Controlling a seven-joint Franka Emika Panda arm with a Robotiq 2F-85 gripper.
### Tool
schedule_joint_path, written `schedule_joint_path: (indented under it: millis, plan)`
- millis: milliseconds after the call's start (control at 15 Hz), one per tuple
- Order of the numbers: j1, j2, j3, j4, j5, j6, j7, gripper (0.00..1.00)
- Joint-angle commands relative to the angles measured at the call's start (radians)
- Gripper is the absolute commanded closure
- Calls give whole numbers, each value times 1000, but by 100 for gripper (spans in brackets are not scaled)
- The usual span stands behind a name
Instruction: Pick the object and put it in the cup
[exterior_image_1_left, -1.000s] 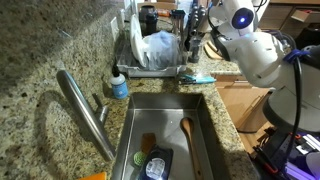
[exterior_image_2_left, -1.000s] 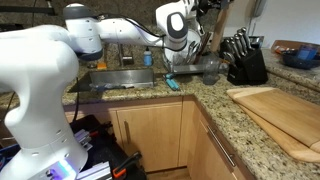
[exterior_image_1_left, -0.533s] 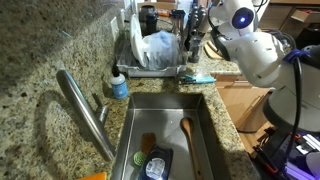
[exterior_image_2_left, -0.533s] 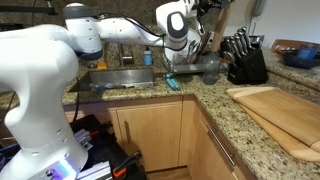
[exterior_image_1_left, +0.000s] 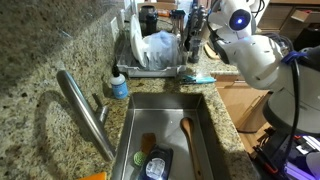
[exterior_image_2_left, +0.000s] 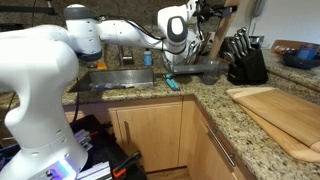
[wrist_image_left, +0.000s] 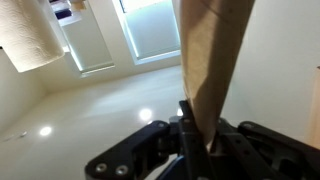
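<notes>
hand (wrist_image_left: 200, 135) closed on wooden utensil (wrist_image_left: 212, 60), by dish rack (exterior_image_1_left: 160, 72)

Domestic kitchen: granite counter (exterior_image_1_left: 40, 60) surrounding a steel sink (exterior_image_1_left: 165, 105), faucet (exterior_image_1_left: 85, 112) beside the sink, dish rack (exterior_image_1_left: 150, 72) at its end, knife block (exterior_image_2_left: 245, 60) near it.

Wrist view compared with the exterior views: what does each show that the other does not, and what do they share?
Only the wrist view: a tan stick clamped in the tool, with bright windows behind. Only the exterior views: the sink holding a wooden spoon, the faucet, the dish rack, the knife block and the cutting board. Shared: the tool, at the dish rack in an exterior view; the stick is too small to make out there.
</notes>
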Motion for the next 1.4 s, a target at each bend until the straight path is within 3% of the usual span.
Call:
schedule_joint_path:
  millis: [0,333,467,533,867,1133,1200,1267,1333]
  plan:
    - [0,0,0,0,0,0,0,100]
    - [-2,-1,75,-8,-3,119,-13,100]
    - [1,-6,112,2,49,153,-55,100]
    - [4,1,83,2,9,102,0,100]
    - [6,1,104,3,25,106,-14,100]
    - [-14,-5,111,12,72,95,-127,100]
    - [-17,-5,112,10,87,92,-137,98]
    - [-14,1,104,-3,80,80,-101,73]
    - [-16,1,95,1,90,66,-101,72]
